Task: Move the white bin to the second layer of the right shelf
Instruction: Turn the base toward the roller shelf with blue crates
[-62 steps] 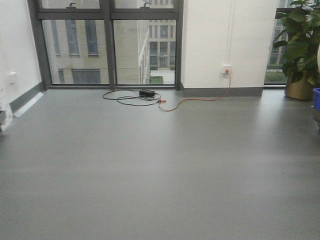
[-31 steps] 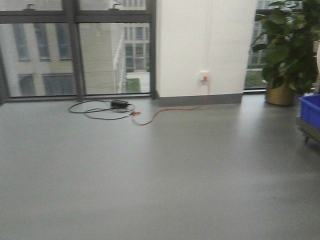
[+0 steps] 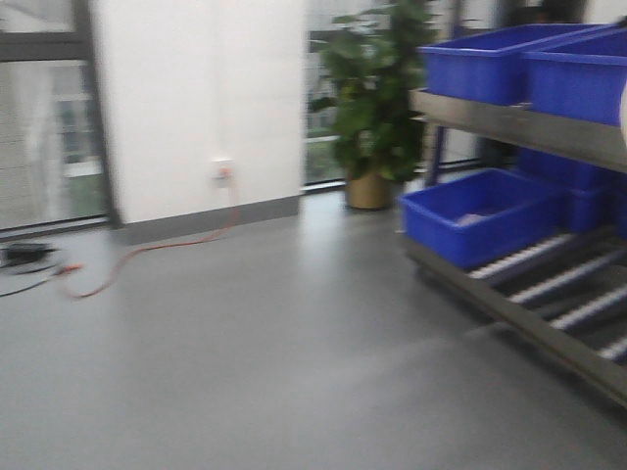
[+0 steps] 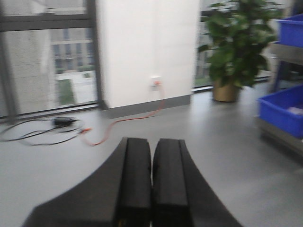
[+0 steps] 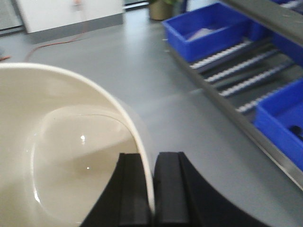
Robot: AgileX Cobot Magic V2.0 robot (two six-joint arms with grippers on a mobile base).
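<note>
**Bin carried, rack in view**

Right gripper (image 5: 152, 163) clamps glossy cream-white plastic tub (image 5: 71, 142) by the rim, one finger inside, one outside: carry grip. Left gripper (image 4: 151, 146) closed, empty. Stainless roller-track shelf (image 3: 529, 328) well apart, not reached.

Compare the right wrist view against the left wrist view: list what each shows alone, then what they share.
Only the right wrist view: the white bin, its rim pinched in the right claw, and the roller-track shelf level. Only the left wrist view: the left claw, shut on nothing, the window, and the black cable on the floor. Both: the grey floor, the orange cord, the white wall and a blue crate on the rack.
</note>
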